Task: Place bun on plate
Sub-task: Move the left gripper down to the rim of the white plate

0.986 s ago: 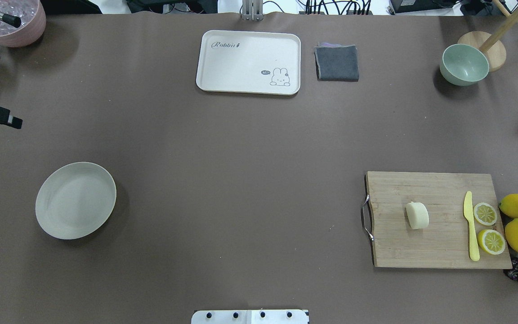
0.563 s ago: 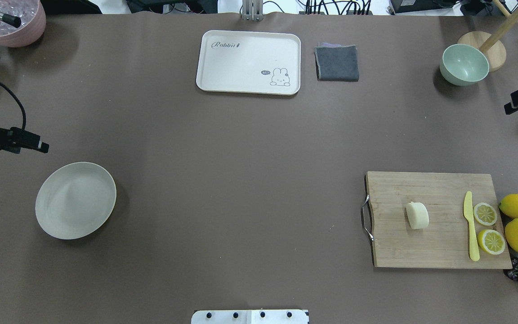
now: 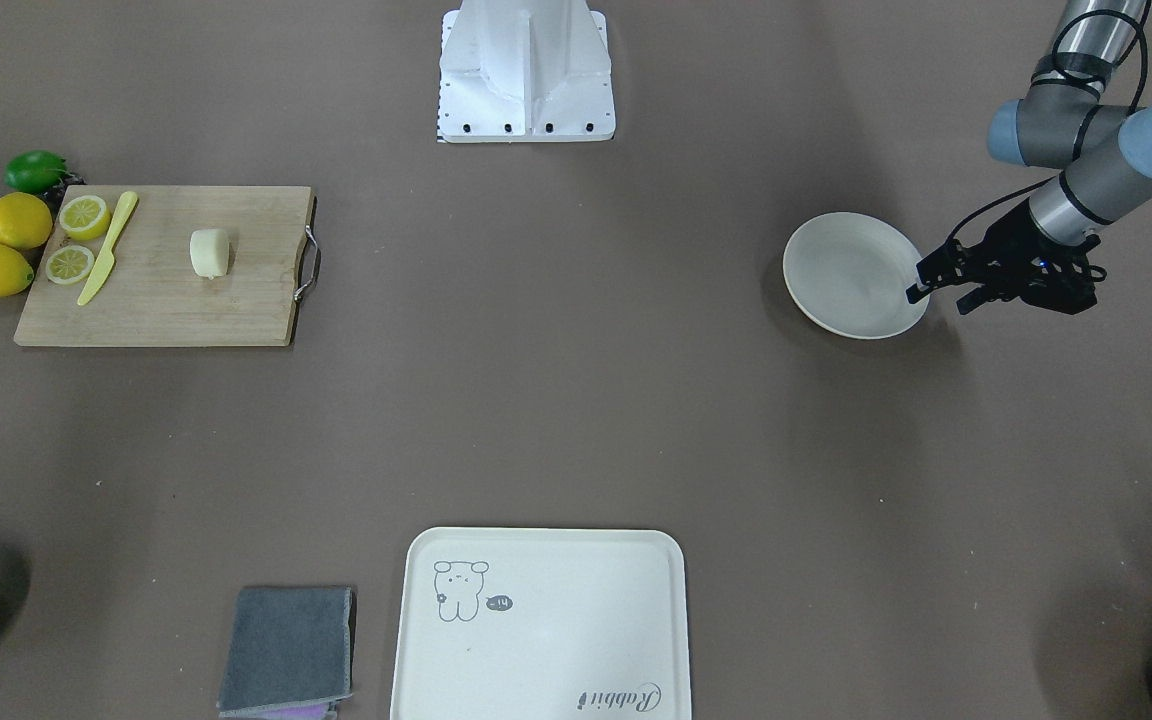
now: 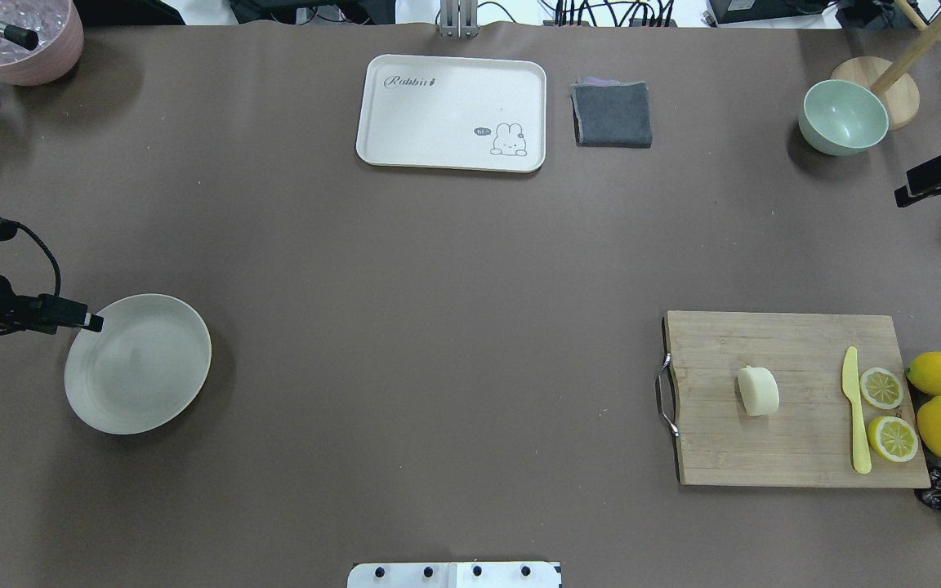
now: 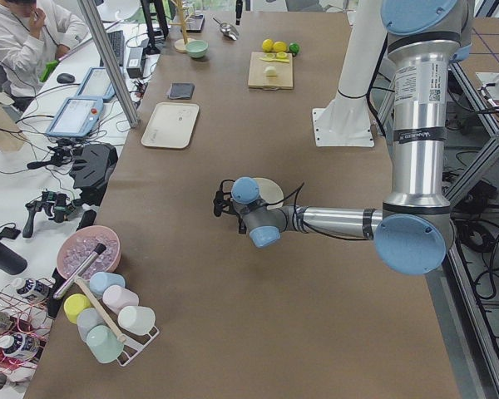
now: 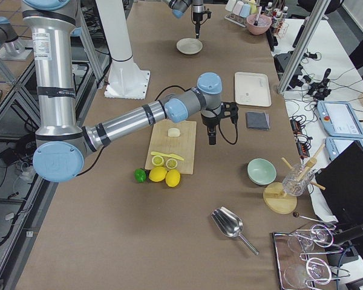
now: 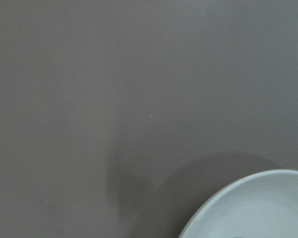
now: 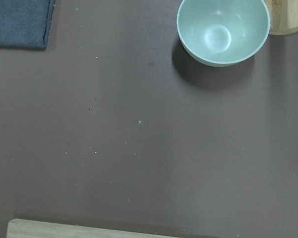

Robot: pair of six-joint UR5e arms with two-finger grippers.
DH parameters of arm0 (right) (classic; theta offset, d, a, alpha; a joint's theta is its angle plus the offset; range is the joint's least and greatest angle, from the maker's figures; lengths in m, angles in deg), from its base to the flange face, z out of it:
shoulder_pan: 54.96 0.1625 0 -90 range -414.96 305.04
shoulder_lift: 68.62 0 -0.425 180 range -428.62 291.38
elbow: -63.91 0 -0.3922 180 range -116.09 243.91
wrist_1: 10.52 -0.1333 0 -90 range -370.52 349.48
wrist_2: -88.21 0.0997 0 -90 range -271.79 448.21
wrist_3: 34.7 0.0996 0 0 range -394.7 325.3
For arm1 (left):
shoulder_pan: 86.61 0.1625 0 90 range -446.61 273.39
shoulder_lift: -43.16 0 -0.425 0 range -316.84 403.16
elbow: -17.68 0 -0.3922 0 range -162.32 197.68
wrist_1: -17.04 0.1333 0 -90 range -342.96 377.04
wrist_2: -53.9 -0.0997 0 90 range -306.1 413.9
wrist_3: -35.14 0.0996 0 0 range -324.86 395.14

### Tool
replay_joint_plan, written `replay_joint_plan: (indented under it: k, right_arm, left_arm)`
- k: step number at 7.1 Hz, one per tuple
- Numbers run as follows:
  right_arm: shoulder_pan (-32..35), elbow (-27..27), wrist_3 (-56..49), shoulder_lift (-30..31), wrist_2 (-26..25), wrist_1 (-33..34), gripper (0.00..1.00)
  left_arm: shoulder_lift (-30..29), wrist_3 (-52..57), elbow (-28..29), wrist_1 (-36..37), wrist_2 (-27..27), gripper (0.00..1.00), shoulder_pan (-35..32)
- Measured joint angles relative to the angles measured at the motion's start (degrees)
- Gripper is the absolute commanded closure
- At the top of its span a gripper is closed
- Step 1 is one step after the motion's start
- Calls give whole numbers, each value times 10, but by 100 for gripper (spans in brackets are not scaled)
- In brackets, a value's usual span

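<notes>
With both pairs wide open, my left jaws hang at the rim of the plate and my right jaws over the desk between the green bowl and the cutting board, on which the bun lies, well apart from the plate.

A robot lab: teach pendant, aluminium post, cables.
</notes>
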Motion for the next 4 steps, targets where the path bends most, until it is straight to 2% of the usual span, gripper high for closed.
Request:
replay_joint_plan:
  k: [2,3,4]
  right_arm:
    - [0,-1,0,0,-1,-5,0]
    - [0,-1,0,0,-1,-5,0]
    - [0,-1,1,0,0,-6,0]
  left_arm:
    - [15,-39,15,-73,-1,75,20]
    - [25,-43,17,-94,-1,95,22]
    - [29,-43,17,-104,-1,100,23]
